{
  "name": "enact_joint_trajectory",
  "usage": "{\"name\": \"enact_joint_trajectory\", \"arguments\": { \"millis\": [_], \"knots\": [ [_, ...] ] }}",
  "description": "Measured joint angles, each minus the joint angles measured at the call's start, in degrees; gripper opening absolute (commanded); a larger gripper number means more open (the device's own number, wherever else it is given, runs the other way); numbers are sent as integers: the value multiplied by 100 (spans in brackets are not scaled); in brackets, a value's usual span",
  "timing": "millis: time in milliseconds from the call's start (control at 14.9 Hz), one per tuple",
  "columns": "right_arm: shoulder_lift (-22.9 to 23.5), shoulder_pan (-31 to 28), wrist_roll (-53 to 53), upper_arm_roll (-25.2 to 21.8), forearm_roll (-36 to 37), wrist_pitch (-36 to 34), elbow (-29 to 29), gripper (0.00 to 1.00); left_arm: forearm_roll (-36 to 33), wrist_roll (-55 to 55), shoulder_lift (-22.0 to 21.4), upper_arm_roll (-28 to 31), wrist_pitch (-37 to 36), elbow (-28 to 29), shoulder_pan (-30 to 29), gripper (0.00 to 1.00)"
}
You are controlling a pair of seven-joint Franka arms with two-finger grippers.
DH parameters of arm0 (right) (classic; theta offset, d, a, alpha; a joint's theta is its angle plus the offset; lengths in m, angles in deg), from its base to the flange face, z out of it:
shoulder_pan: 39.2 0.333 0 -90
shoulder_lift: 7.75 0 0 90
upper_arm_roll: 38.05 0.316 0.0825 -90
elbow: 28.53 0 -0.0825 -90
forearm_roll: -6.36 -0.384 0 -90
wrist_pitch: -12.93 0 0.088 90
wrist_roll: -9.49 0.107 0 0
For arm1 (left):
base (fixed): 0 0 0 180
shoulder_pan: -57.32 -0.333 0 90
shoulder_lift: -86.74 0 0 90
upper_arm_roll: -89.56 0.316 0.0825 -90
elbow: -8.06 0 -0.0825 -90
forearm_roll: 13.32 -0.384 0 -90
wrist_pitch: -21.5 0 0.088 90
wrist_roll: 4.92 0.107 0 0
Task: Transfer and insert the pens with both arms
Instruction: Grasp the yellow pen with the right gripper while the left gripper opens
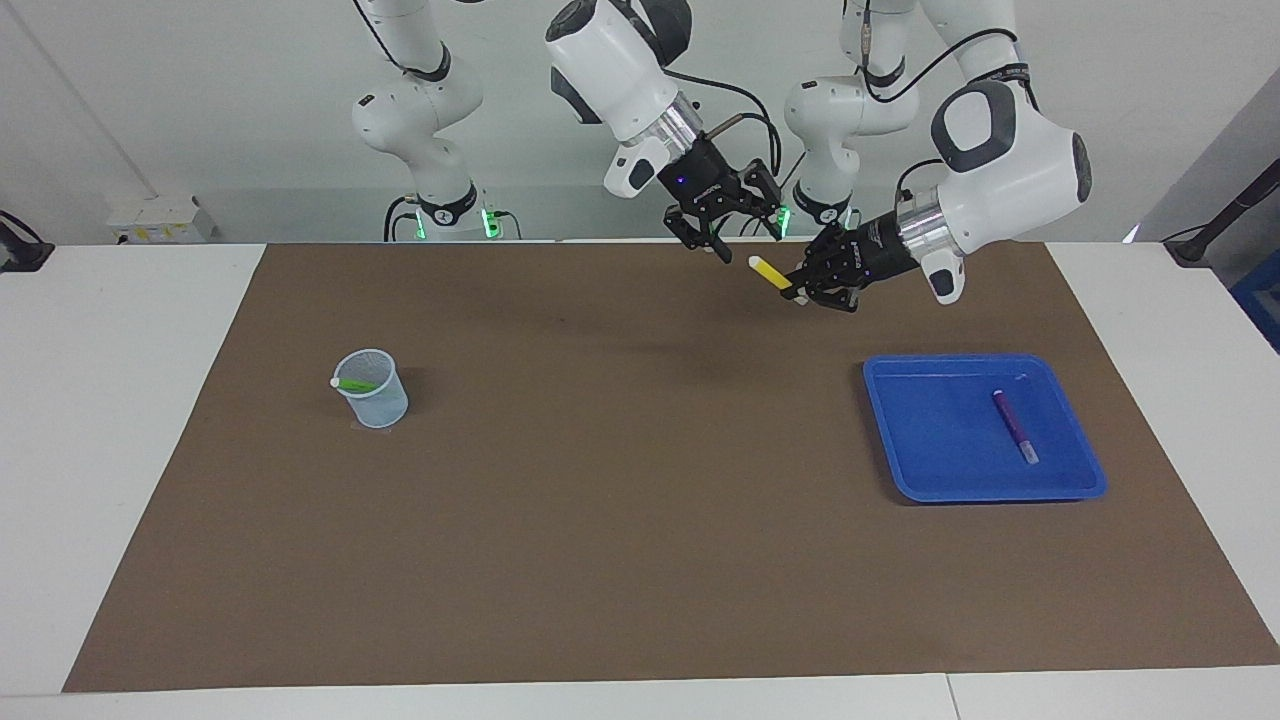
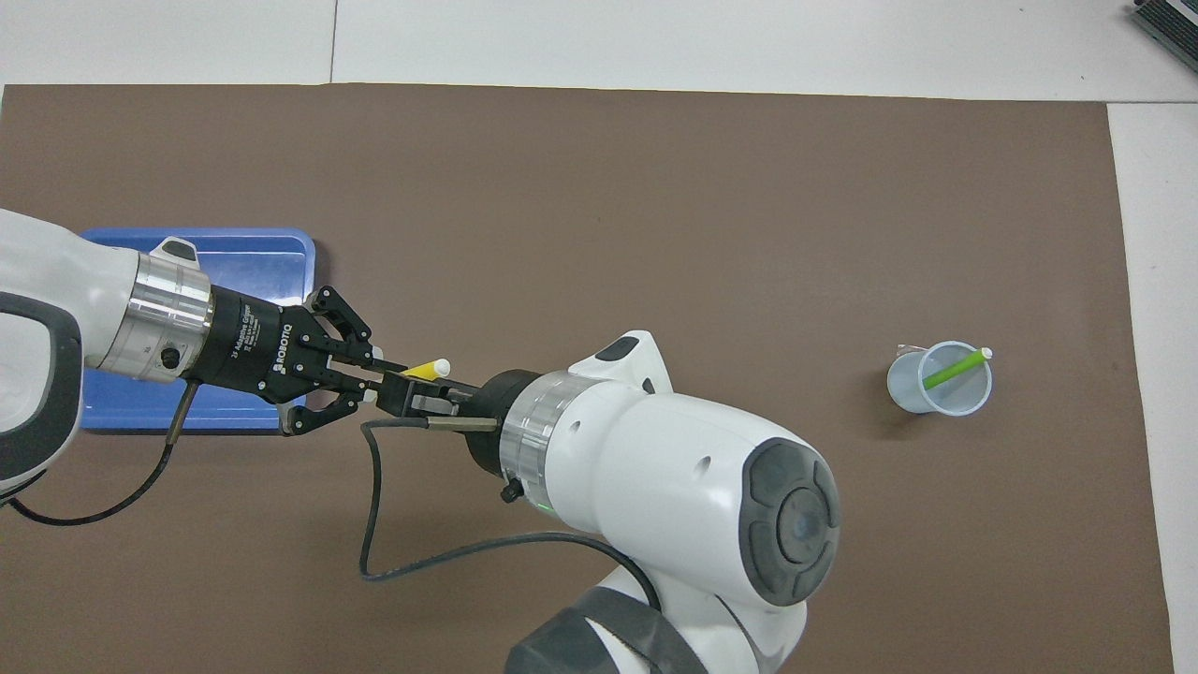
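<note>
"ROBOTIQ", "2F Adaptive Gripper" printed on left gripper.

Left gripper holds yellow pen aloft over the mat, right gripper just beside its white tip; green pen in mesh cup, purple pen in blue tray.

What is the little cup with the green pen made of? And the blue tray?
The cup looks like thin, pale, see-through plastic: the green pen shows through its wall. It could also be fine mesh. The blue tray looks like smooth, hard, moulded plastic, with rounded corners and a slight sheen along its rim.
</note>
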State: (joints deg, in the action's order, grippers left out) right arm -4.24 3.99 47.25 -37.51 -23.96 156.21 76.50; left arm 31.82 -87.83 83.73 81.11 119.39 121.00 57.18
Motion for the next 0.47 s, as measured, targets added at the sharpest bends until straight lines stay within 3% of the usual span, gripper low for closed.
{"name": "enact_joint_trajectory", "arguments": {
  "millis": [134,269,470],
  "knots": [
    [72,46,-1,0,2,239,0,56,11,-16,-5,0,0,2,0,0],
    [190,52,-21,-1,4,408,0,36,14,-25,-13,-1,0,5,0,0],
    [239,51,-43,-9,5,425,-3,25,15,-30,-19,-2,0,20,0,0]
  ]
}}
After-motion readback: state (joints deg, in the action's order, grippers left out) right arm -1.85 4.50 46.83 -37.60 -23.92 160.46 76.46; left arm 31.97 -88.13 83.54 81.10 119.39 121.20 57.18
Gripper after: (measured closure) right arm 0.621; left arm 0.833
